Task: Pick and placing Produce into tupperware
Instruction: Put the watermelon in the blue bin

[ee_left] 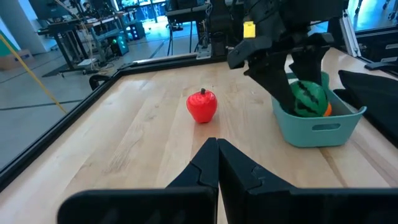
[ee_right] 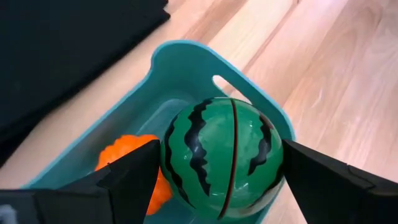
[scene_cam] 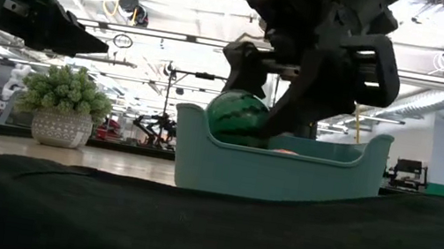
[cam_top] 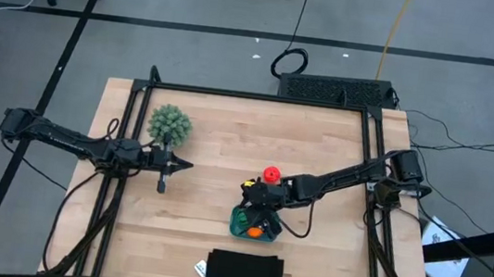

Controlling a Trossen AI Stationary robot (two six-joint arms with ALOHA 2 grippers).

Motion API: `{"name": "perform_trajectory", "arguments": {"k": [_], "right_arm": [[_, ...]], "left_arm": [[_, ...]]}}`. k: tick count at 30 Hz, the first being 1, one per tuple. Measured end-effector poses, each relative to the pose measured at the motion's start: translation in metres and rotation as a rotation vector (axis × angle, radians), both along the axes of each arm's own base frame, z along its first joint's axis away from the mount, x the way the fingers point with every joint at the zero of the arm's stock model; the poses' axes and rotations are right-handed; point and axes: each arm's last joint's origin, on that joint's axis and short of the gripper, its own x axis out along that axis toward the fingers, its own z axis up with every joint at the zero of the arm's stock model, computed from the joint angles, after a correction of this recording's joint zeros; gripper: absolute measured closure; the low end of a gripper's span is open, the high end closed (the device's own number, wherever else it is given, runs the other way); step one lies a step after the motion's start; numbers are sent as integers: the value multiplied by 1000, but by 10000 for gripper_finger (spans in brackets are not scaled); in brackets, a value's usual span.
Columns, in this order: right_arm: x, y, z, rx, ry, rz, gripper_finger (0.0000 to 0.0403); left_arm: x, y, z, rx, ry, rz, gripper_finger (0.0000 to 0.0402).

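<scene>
While the right hand (ee_right: 221, 163) is hanging over the teal tupperware (cam_top: 241, 225), its two dark fingers (ee_right: 127, 180) are standing as wide as the ball and are gripping the striped green watermelon piece (ee_right: 222, 155) between them, one finger pressing on each side of the ball. In the low view the watermelon piece (scene_cam: 236, 118) is sitting partly above the rim of the tub (scene_cam: 277, 173), inside its walls. The orange piece (ee_right: 130, 165) is already lying on the floor of the tupperware, just beside and below the held ball. The red piece (cam_top: 271, 174) is resting on the bare wood of the table (cam_top: 219, 135), outside the tub and near its far side; the left wrist view is showing it (ee_left: 202, 106) standing upright and well apart from the tupperware (ee_left: 314, 124). The left hand (cam_top: 186, 165) is waiting over the left half of the table with its fingers (ee_left: 202, 168) pressed fully together and gripping nothing. A bushy green plant (cam_top: 170, 124) in a pale patterned pot (scene_cam: 60, 128) is standing near the left hand, toward the table's far edge. A flat black rectangle (cam_top: 244, 275) is lying at the near edge of the table, just in front of the tupperware, and is filling the foreground of the low view
</scene>
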Motion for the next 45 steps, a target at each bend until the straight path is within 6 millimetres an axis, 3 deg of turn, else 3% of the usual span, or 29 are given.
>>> {"name": "perform_trajectory", "arguments": {"k": [19, 29, 45], "right_arm": [[-3, 1, -4, -107, -28, 117, 85], [-2, -3, -3, 10, 12, 50, 96], [-2, -3, -3, -15, 1, 73, 113]], "left_arm": [[0, 0, 0, 0, 0, 0, 392], [0, 0, 0, 0, 0, 0, 381], [0, 0, 0, 0, 0, 0, 380]]}}
